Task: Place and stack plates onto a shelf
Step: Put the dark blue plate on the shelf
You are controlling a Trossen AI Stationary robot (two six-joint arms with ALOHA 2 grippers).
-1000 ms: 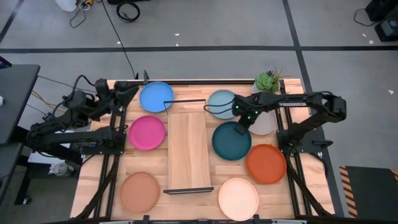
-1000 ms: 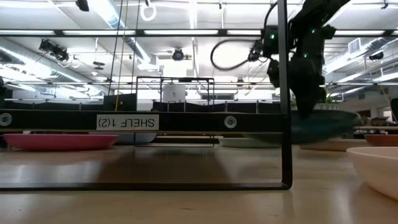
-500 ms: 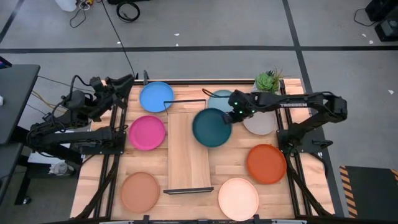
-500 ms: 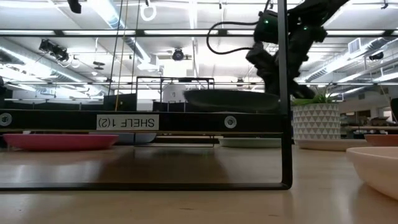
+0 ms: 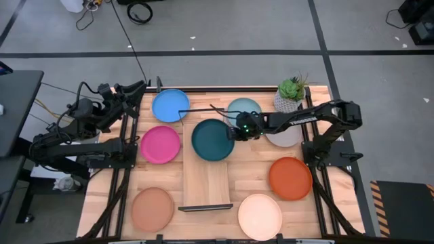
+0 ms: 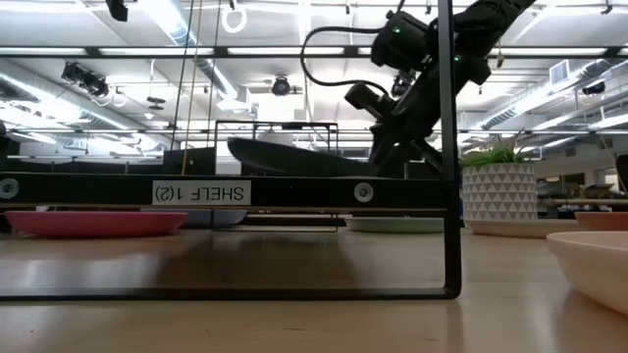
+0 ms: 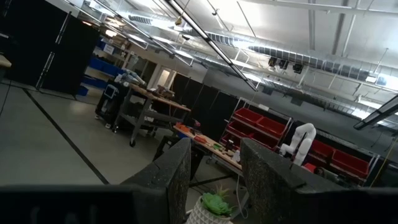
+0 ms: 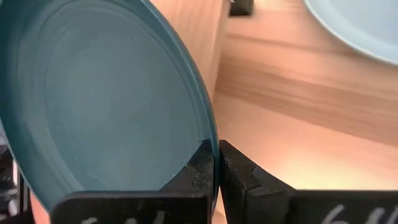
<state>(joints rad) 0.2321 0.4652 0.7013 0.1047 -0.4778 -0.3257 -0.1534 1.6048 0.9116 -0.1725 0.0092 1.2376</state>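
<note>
**Inspector:** Over the far end of the shelf (image 5: 206,163), what did the right gripper (image 5: 234,131) hold, and how?

**Assistant:** It held the teal plate (image 5: 212,139), jaws pressed onto the rim at the plate's right edge. The right wrist view showed both fingers (image 8: 205,163) clamped on that rim, one on each face. The edge grip kept the plate's underside free for setting down.

**Inspector:** Was the plate seated?

**Assistant:** Not by my reading. The low view showed the plate clear of the plank and tilted, the gripped side lower. I judged placement not yet complete.

**Inspector:** The other plates?

**Assistant:** All on the worktop (image 5: 252,184), beside the shelf: bright blue plate (image 5: 169,106) and magenta plate (image 5: 161,144) towards the left edge, orange plate (image 5: 290,177) towards the right. None was stacked.

**Inspector:** The left arm?

**Assistant:** Parked at the far-left corner of the worktop. The left gripper (image 7: 214,171) had its jaws spread, holding nothing.
</note>
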